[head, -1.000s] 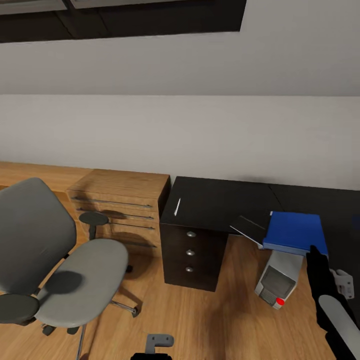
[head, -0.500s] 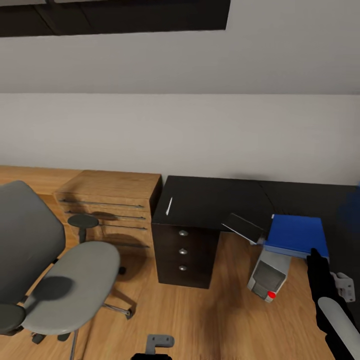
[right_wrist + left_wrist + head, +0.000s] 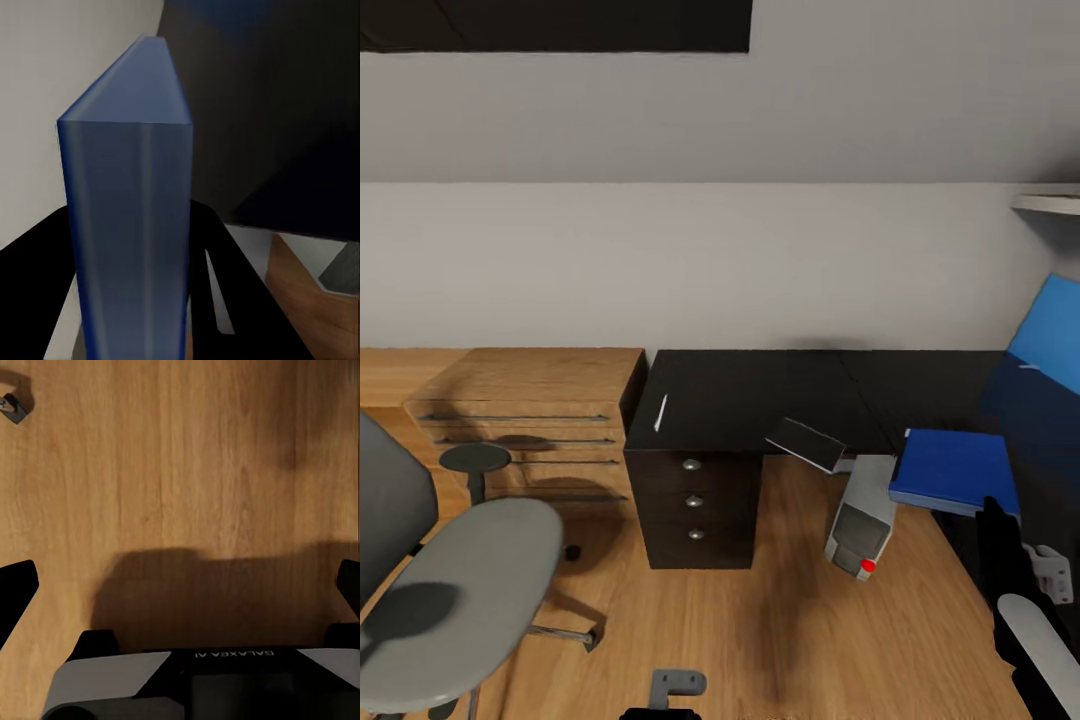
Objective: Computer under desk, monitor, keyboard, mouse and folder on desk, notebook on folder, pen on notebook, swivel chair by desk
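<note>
The right tool [image 3: 150, 300] is clamped on the blue folder [image 3: 952, 470], carrying it over the desk [image 3: 760, 390] near its front edge, so the folder-to-desk step is underway. Next it needs lowering flat onto bare top. The pen [image 3: 659, 412] lies above the drawers; the computer [image 3: 862, 525] stands below. The left tool [image 3: 180, 585] hangs spread over the floor [image 3: 180, 457].

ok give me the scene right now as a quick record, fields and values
right gripper: shut on a blue folder, held over the desk edge
left gripper: open, above bare wooden floor
desk: black top, three-drawer unit beneath
pen: lying on the desk above the drawers
computer: on the floor, leaning at the desk's front
swivel chair: apart from the desk, seat bare
dresser: light wood, beside the desk
</note>
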Available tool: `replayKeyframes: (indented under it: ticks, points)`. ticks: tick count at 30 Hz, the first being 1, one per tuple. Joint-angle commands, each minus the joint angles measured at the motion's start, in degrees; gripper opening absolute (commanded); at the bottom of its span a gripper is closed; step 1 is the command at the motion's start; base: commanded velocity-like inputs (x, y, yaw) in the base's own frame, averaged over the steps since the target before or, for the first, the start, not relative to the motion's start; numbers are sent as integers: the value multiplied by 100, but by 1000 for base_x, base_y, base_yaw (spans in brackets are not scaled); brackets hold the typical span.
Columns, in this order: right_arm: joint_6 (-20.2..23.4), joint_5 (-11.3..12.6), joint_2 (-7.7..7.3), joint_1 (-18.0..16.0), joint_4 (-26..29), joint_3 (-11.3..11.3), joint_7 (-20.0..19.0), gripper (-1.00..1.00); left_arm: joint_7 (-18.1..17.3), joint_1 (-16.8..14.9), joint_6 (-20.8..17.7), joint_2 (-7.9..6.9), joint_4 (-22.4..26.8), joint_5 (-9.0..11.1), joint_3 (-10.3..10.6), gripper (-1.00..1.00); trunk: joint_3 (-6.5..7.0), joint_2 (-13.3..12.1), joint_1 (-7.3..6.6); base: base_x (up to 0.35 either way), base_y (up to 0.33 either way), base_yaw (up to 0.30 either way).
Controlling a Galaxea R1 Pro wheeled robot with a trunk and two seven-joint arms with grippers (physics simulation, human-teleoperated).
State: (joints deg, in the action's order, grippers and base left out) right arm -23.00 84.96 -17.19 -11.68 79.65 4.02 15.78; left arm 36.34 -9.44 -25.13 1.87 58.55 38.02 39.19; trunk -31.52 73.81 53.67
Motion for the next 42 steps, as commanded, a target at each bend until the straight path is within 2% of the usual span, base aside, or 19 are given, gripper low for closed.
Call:
replayKeyframes:
  ticks: [1, 9, 13, 15, 30, 34, 36, 42]
  points:
    - [-34, 30, -4, -6, 7, -6, 8, -100, 48, -5, -10, -2, 8, 44, 11, 100, -7, 4, 0, 0, 0, -282]
    - [-38, 32, 18, -6, 17, -6, -58, -100, 48, -5, -10, -2, 8, 45, 17, 100, 6, 4, 0, 0, 0, -220]
    - [-24, 34, 18, -5, 22, 1, -428, -100, 48, -5, -10, -2, 8, 47, 18, 100, 8, 4, 0, 0, 0, -22]
    - [-22, 32, 11, -6, 19, 2, -487, -100, 48, -5, -10, -2, 8, 46, 18, 100, 8, 4, 0, 0, 0, -4]
    - [-76, 34, 25, -9, 2, 31, -579, -100, 48, -5, -10, -2, 8, 31, 45, 100, 8, 4, 0, 0, 0, 0]
    - [-49, 38, 5, -32, -287, 62, -554, -100, 48, -5, -10, 1, 8, 30, 45, 100, 8, 4, 0, 0, 0, 0]
    - [-27, 39, -16, -225, -551, 77, -543, -100, 48, -5, -10, -1, 8, 30, 45, 100, 8, 4, 0, 0, 0, 0]
    - [-53, 38, -15, -1390, -1816, 145, -567, -100, 54, -5, 27, -2, 8, 21, 45, 100, 8, 4, 0, 0, 0, 0]
